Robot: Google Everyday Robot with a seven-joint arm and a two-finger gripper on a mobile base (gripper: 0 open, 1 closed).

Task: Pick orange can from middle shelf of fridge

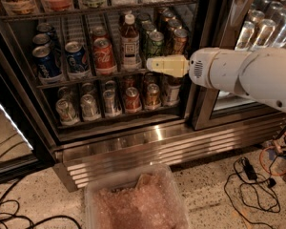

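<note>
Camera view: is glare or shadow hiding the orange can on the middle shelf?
Camera view: no glare on the orange can; it stands in dim light beside the dark fridge frame, its top lit. Camera view: the pincer sits at the middle shelf rail below the green can; the brightest reflection is on the steel base.
</note>
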